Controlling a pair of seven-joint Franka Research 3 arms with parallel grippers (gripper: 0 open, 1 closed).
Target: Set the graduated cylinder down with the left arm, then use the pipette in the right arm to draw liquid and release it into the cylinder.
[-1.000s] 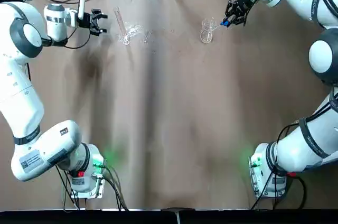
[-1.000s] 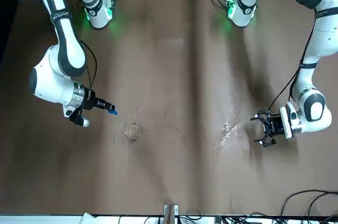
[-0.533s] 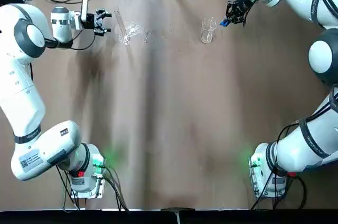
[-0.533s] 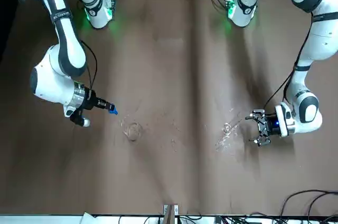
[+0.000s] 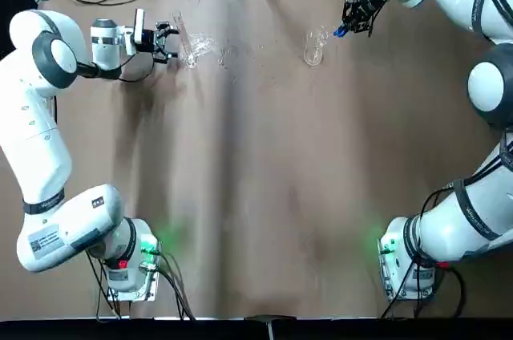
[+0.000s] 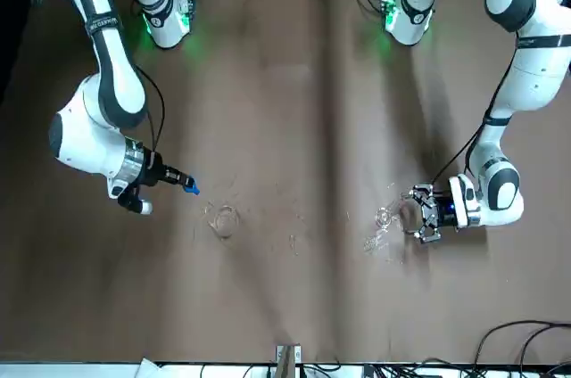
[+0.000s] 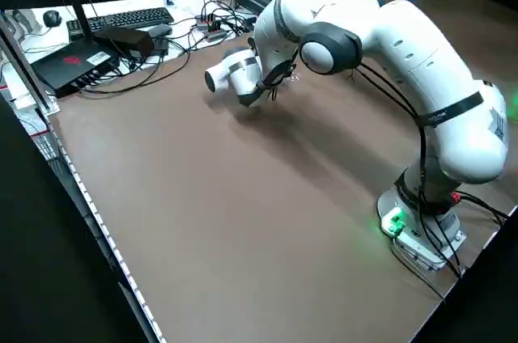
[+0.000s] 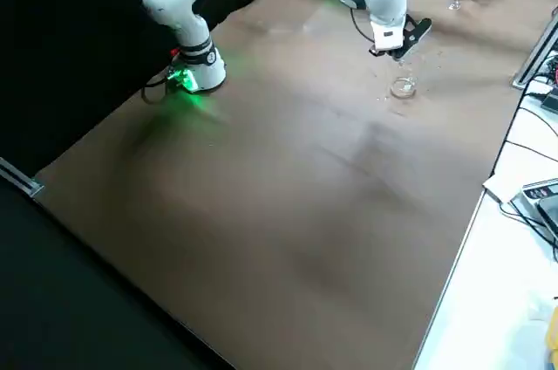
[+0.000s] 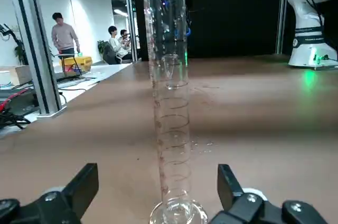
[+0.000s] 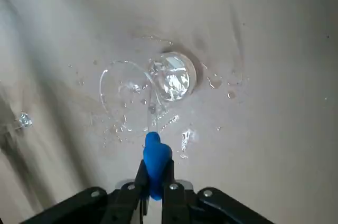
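Two open left gripper [image 9: 153,197] fingers now flank upright graduated cylinder [image 9: 170,129], nearer.

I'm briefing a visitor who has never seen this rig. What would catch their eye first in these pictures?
Probably the tall graduated cylinder, standing upright on the brown table at its far left, right between the open fingers of the left gripper, which do not grip it. Next, the bright blue bulb of the pipette, pinched in the right gripper at the far right and pointing down into a short clear beaker.
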